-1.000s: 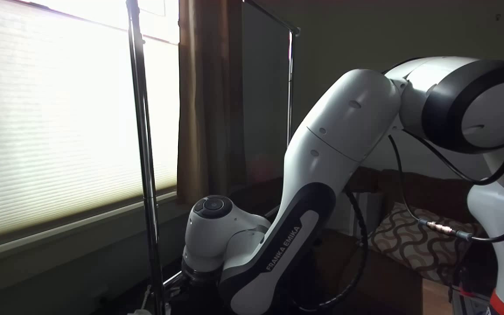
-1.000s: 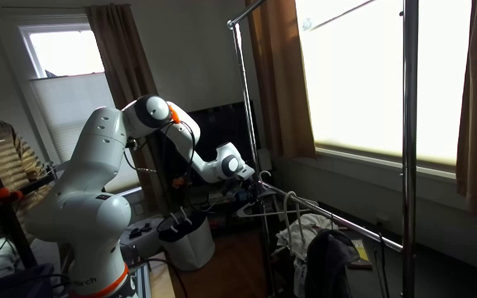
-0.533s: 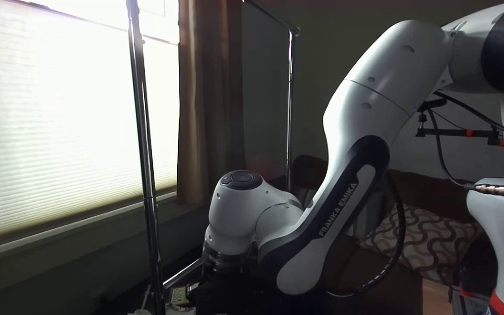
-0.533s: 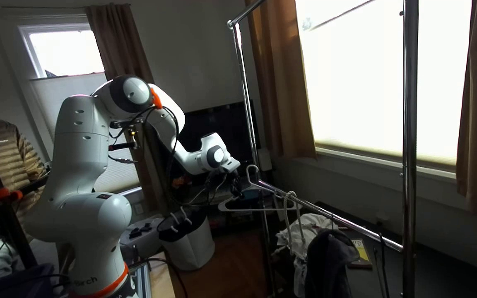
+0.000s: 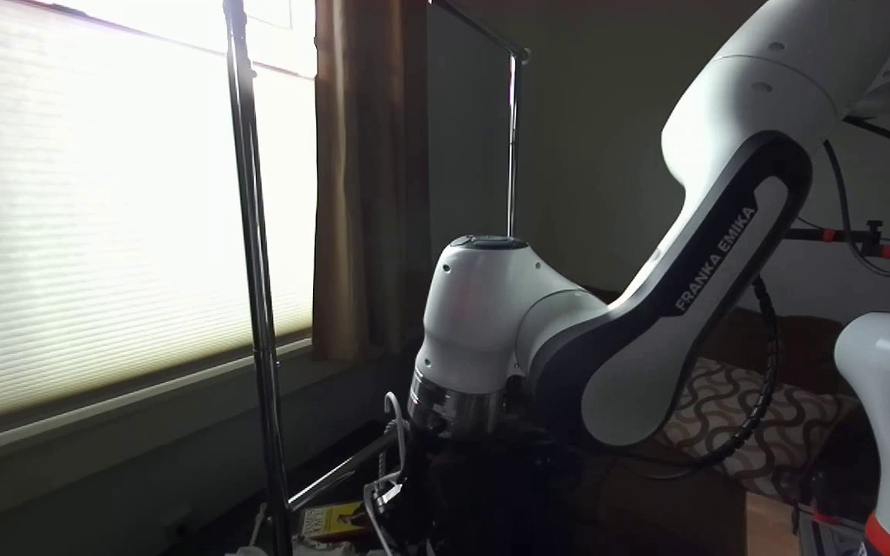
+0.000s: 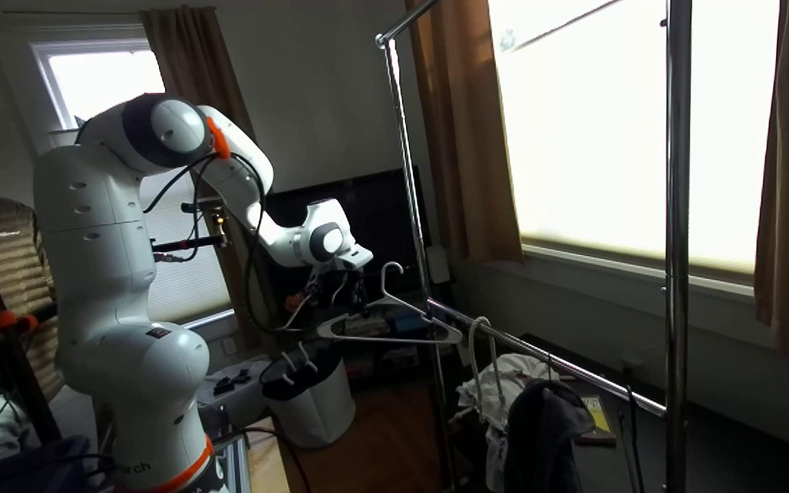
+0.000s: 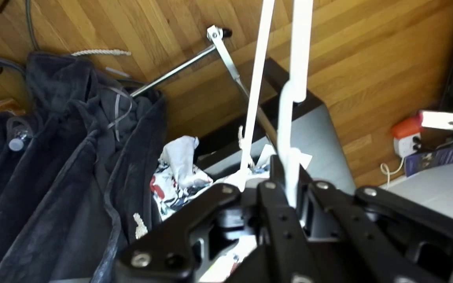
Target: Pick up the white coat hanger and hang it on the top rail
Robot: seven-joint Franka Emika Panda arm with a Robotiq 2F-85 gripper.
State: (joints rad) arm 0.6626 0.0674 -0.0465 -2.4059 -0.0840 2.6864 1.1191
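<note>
The white coat hanger (image 6: 381, 339) is held in the air, hook upward, and also shows in an exterior view (image 5: 402, 444) and in the wrist view (image 7: 285, 118). My gripper (image 7: 290, 173) is shut on the hanger, with its white bar between the fingertips. In an exterior view the dark gripper (image 6: 360, 301) is at the hanger's shoulder, to the left of the hook. The top rail (image 6: 408, 19) is high above the hanger, and its end also shows in an exterior view (image 5: 480, 27). The rest of the rail is out of frame.
The rack's thin far pole (image 6: 405, 137) and near pole (image 6: 678, 205) stand upright. A low bar (image 6: 586, 375) carries a rope-like hanger (image 6: 474, 363) and dark clothing (image 6: 545, 431). A white bin (image 6: 319, 404) stands on the floor. A blinded window (image 5: 128, 216) is behind the rack.
The arm has drawn back toward its base and risen. The held hanger has moved left and slightly up in an exterior view, away from the low bar. The grip stays closed.
</note>
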